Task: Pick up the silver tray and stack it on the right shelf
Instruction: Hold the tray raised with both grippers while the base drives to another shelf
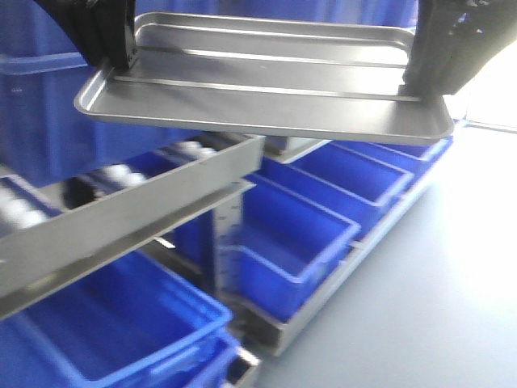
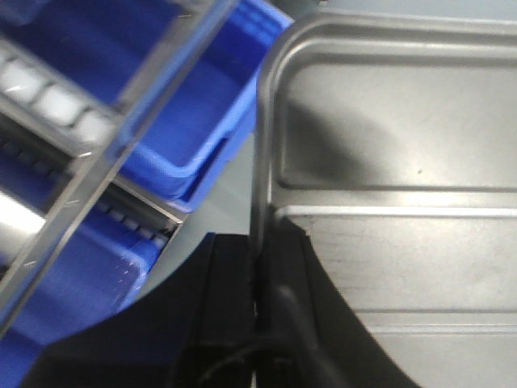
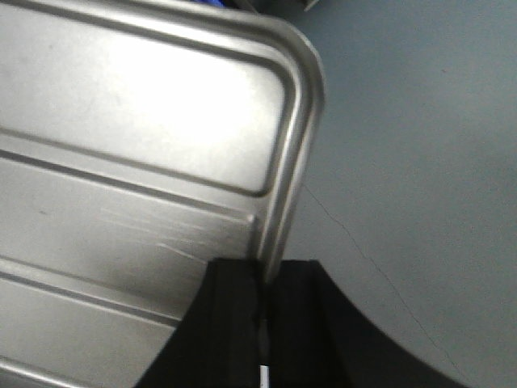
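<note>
The silver tray [image 1: 266, 97] is held in the air, above the front bar of the left shelf. Its left short rim is pinched by the closed left claw [image 2: 260, 283], and its right short rim by the closed right claw [image 3: 262, 295]. White rollers [image 1: 121, 174] are seen just behind the bar, and blue bins [image 1: 307, 234] below it.
</note>
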### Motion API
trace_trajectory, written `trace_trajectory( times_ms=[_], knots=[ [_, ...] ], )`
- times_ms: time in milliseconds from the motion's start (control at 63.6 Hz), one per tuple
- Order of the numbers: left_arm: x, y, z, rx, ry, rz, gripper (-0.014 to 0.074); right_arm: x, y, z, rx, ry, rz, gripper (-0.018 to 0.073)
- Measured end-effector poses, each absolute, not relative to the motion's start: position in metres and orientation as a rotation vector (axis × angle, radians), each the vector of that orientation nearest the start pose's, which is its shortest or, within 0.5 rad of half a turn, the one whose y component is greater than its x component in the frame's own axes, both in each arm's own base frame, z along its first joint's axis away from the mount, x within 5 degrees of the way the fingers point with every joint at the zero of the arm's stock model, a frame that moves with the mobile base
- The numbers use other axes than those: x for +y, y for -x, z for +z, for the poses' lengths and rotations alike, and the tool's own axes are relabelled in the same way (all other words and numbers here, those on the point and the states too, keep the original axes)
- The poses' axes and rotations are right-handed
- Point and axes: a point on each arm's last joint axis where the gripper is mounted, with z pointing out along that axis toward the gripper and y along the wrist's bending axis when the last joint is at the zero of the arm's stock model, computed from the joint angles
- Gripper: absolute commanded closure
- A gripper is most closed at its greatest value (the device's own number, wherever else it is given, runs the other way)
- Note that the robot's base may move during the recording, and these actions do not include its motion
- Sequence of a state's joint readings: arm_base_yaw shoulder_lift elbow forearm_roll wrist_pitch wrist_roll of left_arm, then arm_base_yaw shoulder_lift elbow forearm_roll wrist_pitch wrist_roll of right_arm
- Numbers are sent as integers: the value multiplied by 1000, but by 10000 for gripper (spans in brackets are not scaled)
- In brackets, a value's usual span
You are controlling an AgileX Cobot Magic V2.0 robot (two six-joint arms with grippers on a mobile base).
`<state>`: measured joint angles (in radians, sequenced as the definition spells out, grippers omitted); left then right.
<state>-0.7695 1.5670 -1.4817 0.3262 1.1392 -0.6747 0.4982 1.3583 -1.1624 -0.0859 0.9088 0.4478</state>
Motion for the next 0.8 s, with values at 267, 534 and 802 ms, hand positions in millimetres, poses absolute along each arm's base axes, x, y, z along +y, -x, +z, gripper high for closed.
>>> trace_trajectory(
  times_ms=[267, 534, 802],
  knots=[
    [-208, -253, 350, 2597, -217, -57, 697, 127, -247, 325, 2600, 109, 241, 502],
    [-208, -253, 350, 2598, -216, -59, 697, 127, -247, 325, 2600, 109, 241, 502],
    [-208, -253, 350, 2600, -216, -61, 697, 127, -246, 324, 2606, 109, 237, 502]
  ],
)
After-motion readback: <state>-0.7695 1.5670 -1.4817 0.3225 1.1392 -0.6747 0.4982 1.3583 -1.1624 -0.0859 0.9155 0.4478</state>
